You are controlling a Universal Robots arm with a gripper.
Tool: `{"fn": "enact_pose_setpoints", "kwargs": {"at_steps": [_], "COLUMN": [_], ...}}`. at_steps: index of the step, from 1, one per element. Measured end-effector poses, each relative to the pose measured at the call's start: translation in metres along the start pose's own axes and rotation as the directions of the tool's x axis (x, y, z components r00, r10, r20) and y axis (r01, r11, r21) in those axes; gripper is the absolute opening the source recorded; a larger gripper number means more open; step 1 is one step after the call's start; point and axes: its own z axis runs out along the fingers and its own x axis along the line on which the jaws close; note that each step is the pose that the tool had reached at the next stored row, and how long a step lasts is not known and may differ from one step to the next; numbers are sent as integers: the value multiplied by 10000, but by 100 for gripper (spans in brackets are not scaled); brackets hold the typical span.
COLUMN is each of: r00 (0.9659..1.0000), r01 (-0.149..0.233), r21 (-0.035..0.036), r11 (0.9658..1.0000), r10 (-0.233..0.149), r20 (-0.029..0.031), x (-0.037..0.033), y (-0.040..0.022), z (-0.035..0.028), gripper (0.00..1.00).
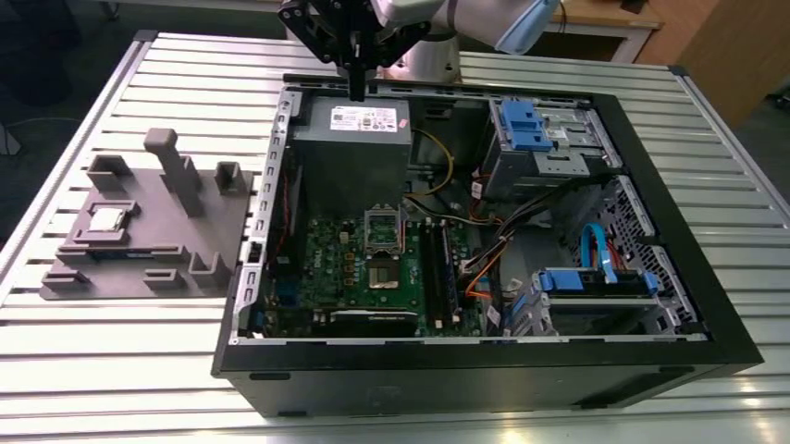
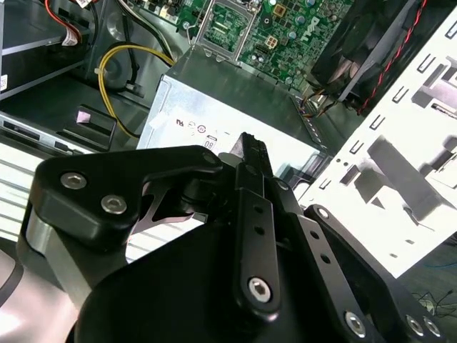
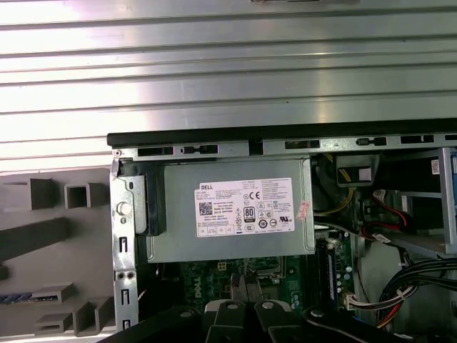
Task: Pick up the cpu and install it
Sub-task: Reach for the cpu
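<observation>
In the exterior view the cpu point(image 1: 109, 219) lies on the grey fixture point(image 1: 173, 242), well apart at about 8 o'clock from the gripper point(image 1: 358, 91), whose 2 fingers are pinched together, empty.

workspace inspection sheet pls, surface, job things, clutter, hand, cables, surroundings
surface: slatted metal table carrying an open computer case and a grey fixture
job's things: cpu lies on the grey fixture, outside the case on the exterior view's left; motherboard socket sits inside the case
clutter: nothing seen
hand: hand shut, holding nothing, above the power supply, well apart from the cpu
cables: yellow cable and blue cable run inside the case; none on the table
surroundings: wooden furniture beyond the table
</observation>
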Motion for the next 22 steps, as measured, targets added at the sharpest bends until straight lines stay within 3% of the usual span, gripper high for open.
{"fn": "enact_pose_setpoints", "kwargs": {"at_steps": [8, 22], "r00": [10000, 10000], "r01": [-1, -1], "r21": [-1, -1], "r11": [10000, 10000], "r10": [1, 1], "r20": [0, 0], "x": [8, 220], "y": [-1, -16], "z": [1, -2], "gripper": [10, 10]}}
